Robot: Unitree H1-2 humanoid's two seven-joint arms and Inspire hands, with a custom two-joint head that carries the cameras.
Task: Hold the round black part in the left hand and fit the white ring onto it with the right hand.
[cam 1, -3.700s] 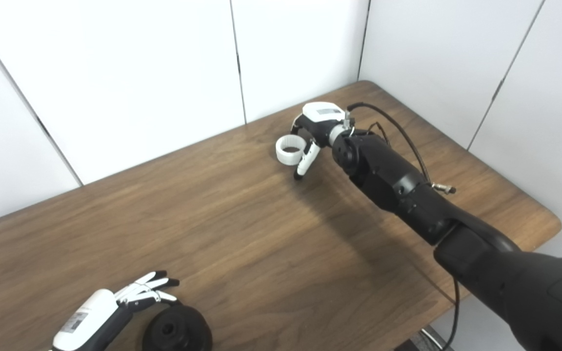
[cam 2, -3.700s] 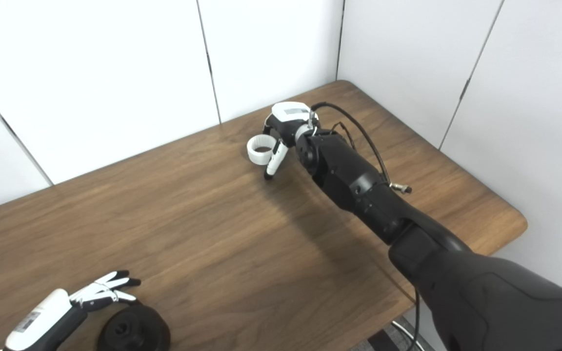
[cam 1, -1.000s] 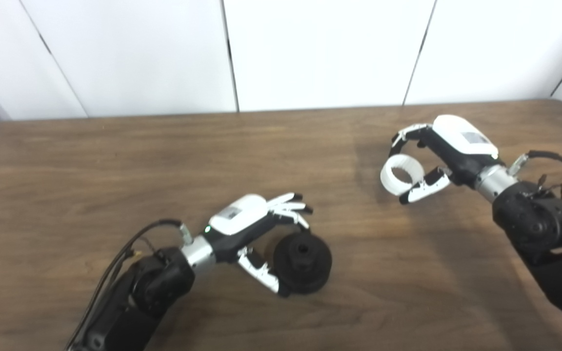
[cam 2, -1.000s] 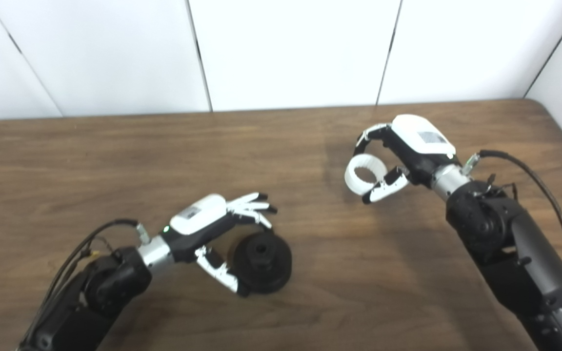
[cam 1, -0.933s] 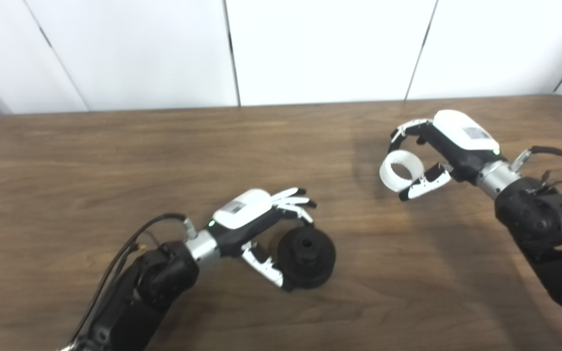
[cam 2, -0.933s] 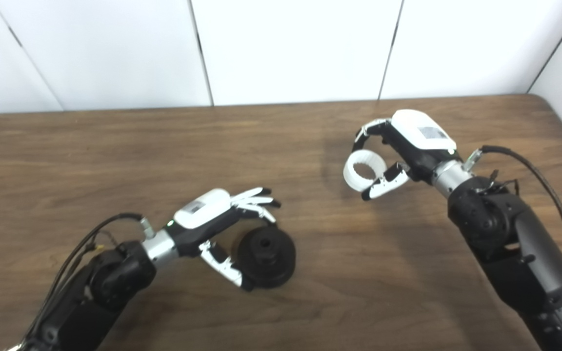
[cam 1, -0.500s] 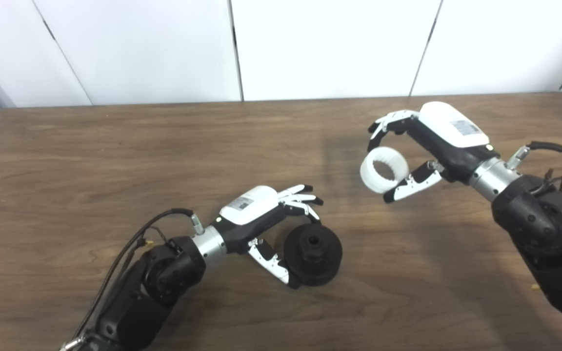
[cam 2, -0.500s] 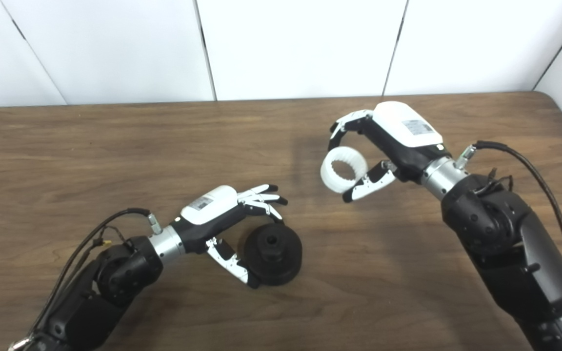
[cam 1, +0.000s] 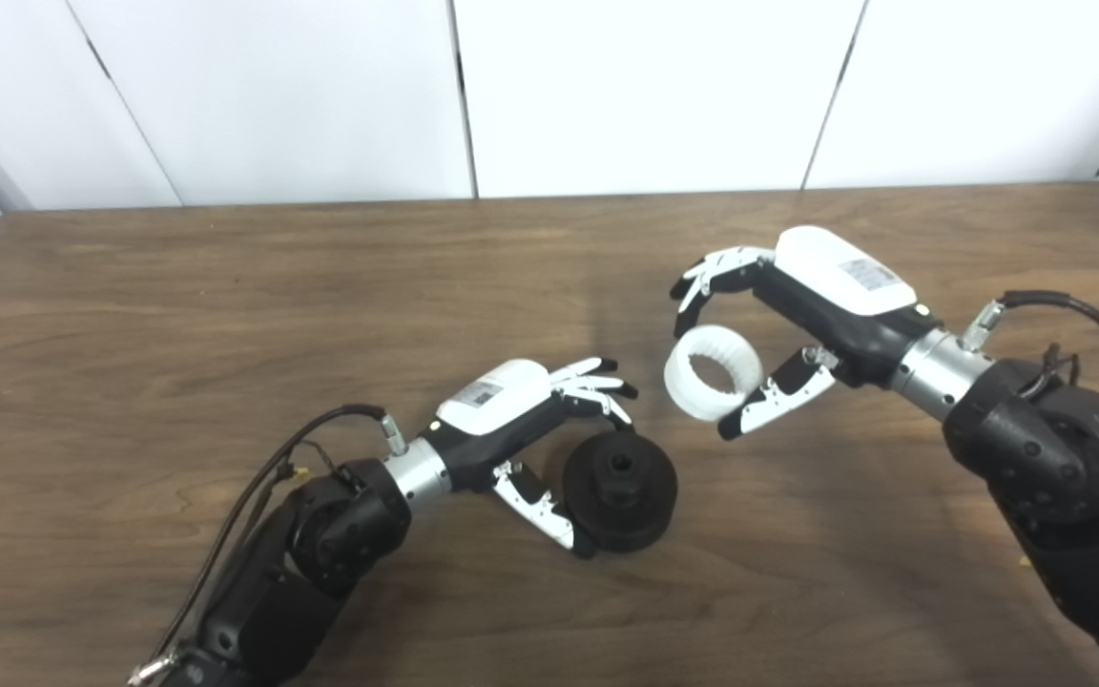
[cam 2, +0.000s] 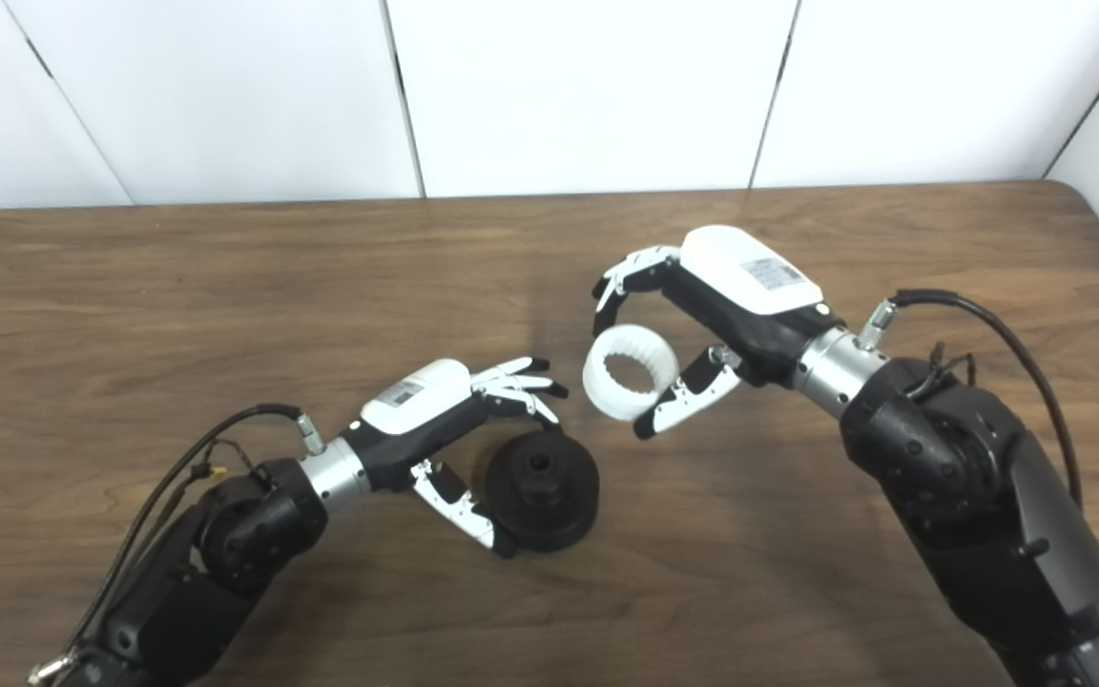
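The round black part (cam 1: 621,489) rests on the wooden table (cam 1: 130,315), a disc with a raised hub and a centre hole. My left hand (cam 1: 530,420) wraps it from the left, thumb at its front edge and fingers over its far rim. My right hand (cam 1: 798,305) is shut on the white ring (cam 1: 713,372), held in the air between thumb and fingers, just up and to the right of the black part. The ring's inside is toothed and its opening faces the camera. Both also show in the right eye view: the black part (cam 2: 542,501) and the ring (cam 2: 630,372).
White wall panels (cam 1: 645,86) stand behind the table's far edge. A black cable (cam 1: 1079,310) loops off my right forearm and another cable (cam 1: 263,487) off my left forearm. The table's right corner (cam 2: 1084,205) is rounded.
My right hand has carried the white ring down and left, closer to the black part. My left hand and the black part have shifted slightly right. The camera swung widely since the oldest frame.
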